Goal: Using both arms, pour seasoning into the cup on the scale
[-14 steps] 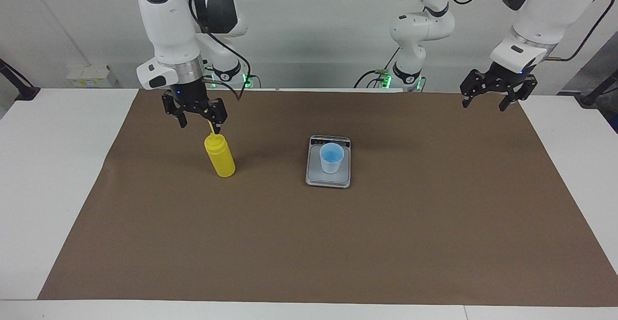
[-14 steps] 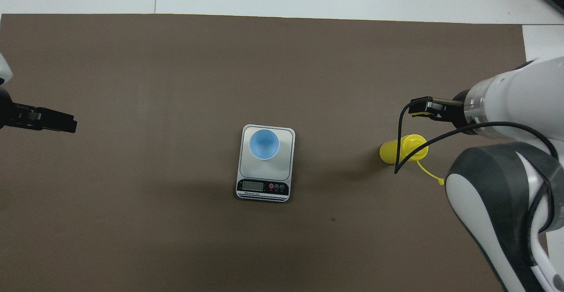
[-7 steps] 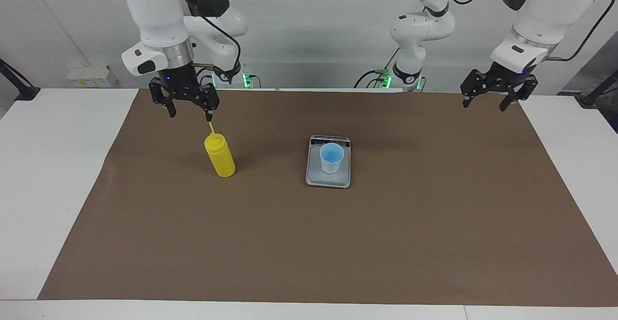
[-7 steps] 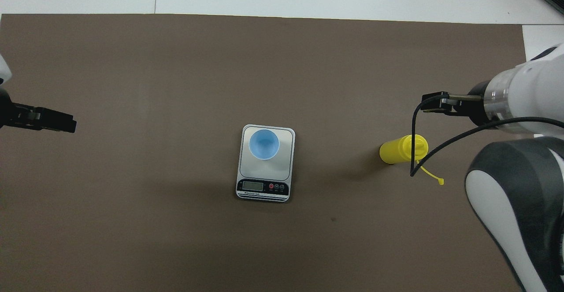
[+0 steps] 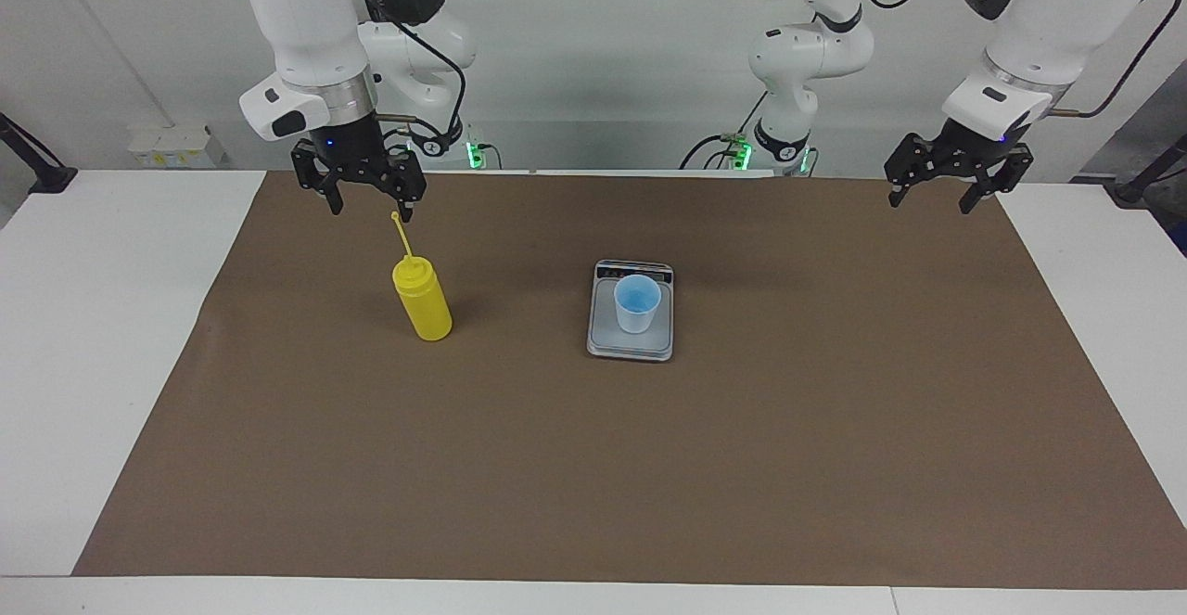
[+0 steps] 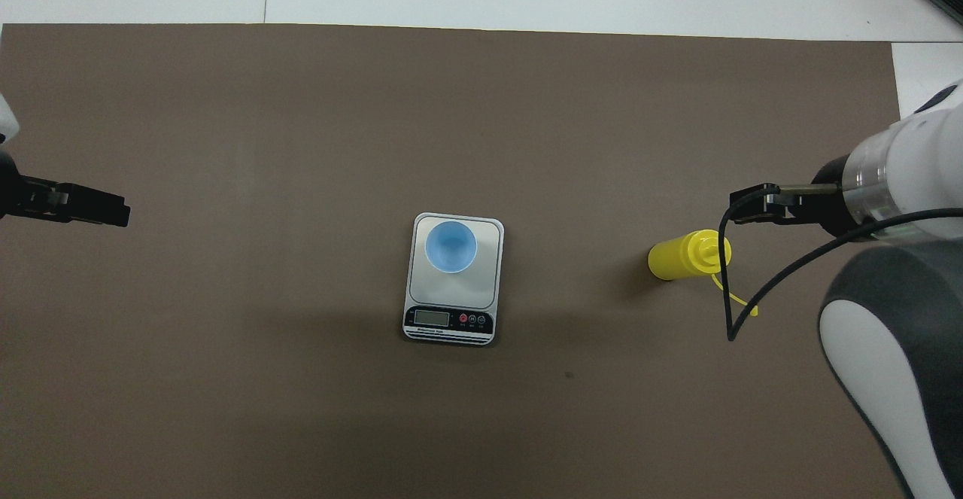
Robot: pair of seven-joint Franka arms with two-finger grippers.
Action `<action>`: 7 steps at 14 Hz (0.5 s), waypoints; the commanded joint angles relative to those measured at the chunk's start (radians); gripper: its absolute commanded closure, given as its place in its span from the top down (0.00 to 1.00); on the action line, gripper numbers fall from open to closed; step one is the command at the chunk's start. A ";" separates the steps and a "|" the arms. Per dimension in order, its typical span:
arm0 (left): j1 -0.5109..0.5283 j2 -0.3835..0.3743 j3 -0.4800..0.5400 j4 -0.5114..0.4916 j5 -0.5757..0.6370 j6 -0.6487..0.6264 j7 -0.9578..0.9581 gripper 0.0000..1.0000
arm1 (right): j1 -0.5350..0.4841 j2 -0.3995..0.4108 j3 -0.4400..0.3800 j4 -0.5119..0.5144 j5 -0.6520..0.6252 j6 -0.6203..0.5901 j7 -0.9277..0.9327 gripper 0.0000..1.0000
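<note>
Hovering my right gripper (image 5: 369,204) open and empty above the seasoning (image 5: 422,300); left gripper (image 5: 932,198) waits open, empty, over the mat's (image 5: 593,467) side.

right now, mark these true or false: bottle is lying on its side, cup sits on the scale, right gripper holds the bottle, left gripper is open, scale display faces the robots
The bottle lies on its side: false, it stands upright on the brown mat.
The cup sits on the scale: true.
The right gripper holds the bottle: false, it hangs open above it, apart.
The left gripper is open: true.
The scale's display faces the robots: true.
</note>
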 commanded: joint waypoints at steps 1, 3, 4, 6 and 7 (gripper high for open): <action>0.011 -0.027 -0.001 -0.030 -0.003 0.018 0.018 1.00 | -0.014 -0.010 -0.003 -0.003 0.037 -0.014 -0.048 1.00; 0.011 -0.027 0.000 -0.030 -0.003 0.016 0.016 1.00 | -0.029 -0.015 -0.003 -0.015 0.037 -0.005 -0.068 1.00; 0.011 -0.027 -0.001 -0.030 -0.003 0.016 0.016 1.00 | -0.035 -0.017 -0.003 -0.022 0.037 0.003 -0.077 1.00; 0.011 -0.027 -0.001 -0.032 -0.003 0.016 0.016 1.00 | -0.037 -0.020 -0.004 -0.026 0.037 0.004 -0.084 1.00; 0.011 -0.027 -0.001 -0.032 -0.003 0.018 0.016 1.00 | -0.037 -0.021 -0.004 -0.027 0.037 0.004 -0.085 1.00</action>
